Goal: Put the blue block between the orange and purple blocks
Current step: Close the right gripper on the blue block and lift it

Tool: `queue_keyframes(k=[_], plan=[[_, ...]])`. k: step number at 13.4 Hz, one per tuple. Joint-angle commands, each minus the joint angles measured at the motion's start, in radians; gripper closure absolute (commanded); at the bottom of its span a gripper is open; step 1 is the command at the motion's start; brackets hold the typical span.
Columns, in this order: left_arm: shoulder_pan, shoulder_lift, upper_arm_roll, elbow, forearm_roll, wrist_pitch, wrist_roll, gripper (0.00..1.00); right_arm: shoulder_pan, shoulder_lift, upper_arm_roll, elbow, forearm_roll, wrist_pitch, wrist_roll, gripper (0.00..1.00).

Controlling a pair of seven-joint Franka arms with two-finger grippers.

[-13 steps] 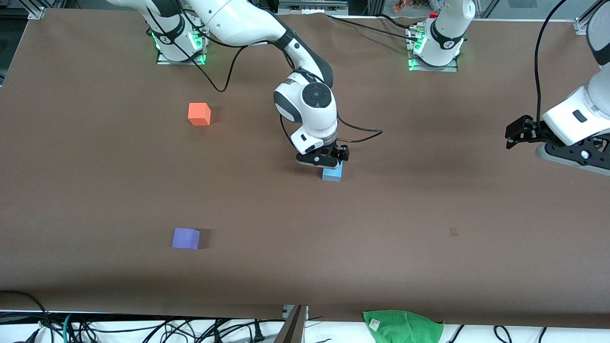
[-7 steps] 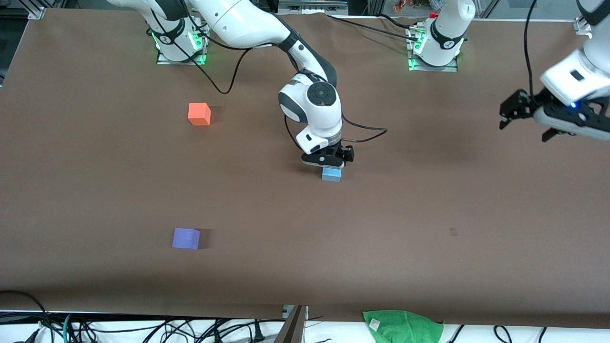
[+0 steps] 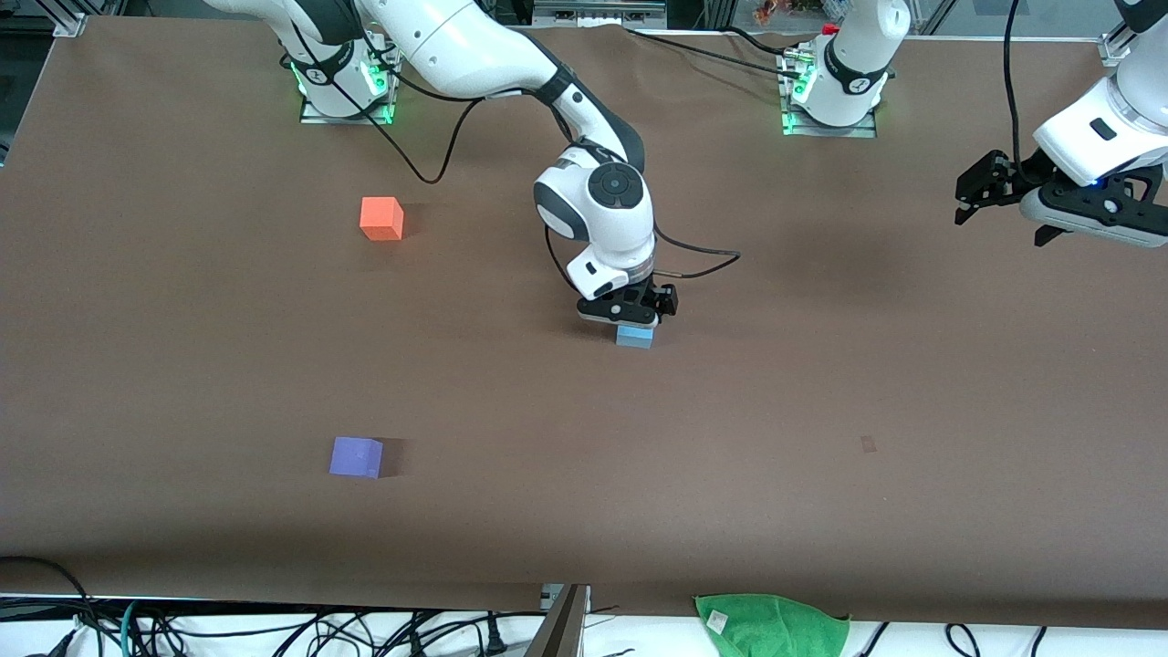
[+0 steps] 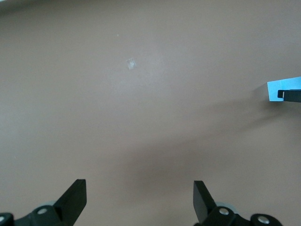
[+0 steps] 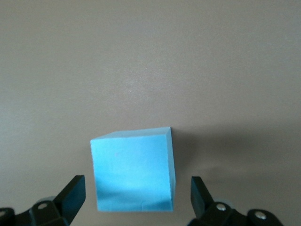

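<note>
Blue block (image 3: 634, 337) sits mid-table, its upper part hidden under the right gripper (image 3: 630, 315), whose spread fingers (image 5: 70, 195) straddle it without touching. Orange block (image 3: 380, 218) and purple block (image 3: 355, 457) lie toward the right arm's end, well apart, bare table (image 3: 182, 347) between them. Left gripper (image 3: 976, 192), released, hangs high over bare table at its own end, partly cropped.

A brown table (image 3: 912, 383) carries a green cloth (image 3: 771, 625) beside tangled cables (image 3: 274, 630).
</note>
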Motion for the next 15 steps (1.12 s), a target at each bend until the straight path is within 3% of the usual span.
queue_keyframes(k=[1, 3, 4, 8, 13, 15], plan=[[0.004, 0.001, -0.008, 0.024, 0.013, -0.033, -0.047, 0.0, 0.01, 0.066, -0.02, 0.087, -0.02, 0.0, 0.025, 0.01], [0.005, 0.005, -0.011, 0.027, 0.023, -0.035, -0.047, 0.0, 0.01, 0.074, -0.022, 0.092, -0.021, -0.001, 0.021, 0.04], [0.004, 0.011, -0.011, 0.048, 0.023, -0.038, -0.047, 0.0, 0.01, 0.074, -0.022, 0.092, -0.032, -0.007, 0.016, 0.11], [0.057, 0.053, -0.063, 0.103, 0.023, -0.084, -0.047, 0.0, 0.0, 0.059, -0.022, 0.089, -0.072, -0.015, -0.03, 0.58], [0.063, 0.073, -0.069, 0.105, 0.021, -0.09, -0.046, 0.0, -0.112, -0.046, -0.016, 0.069, -0.055, -0.249, -0.23, 0.62], [0.063, 0.074, -0.068, 0.103, 0.021, -0.09, -0.047, 0.0, -0.178, -0.165, -0.02, -0.085, -0.021, -0.274, -0.415, 0.62]])
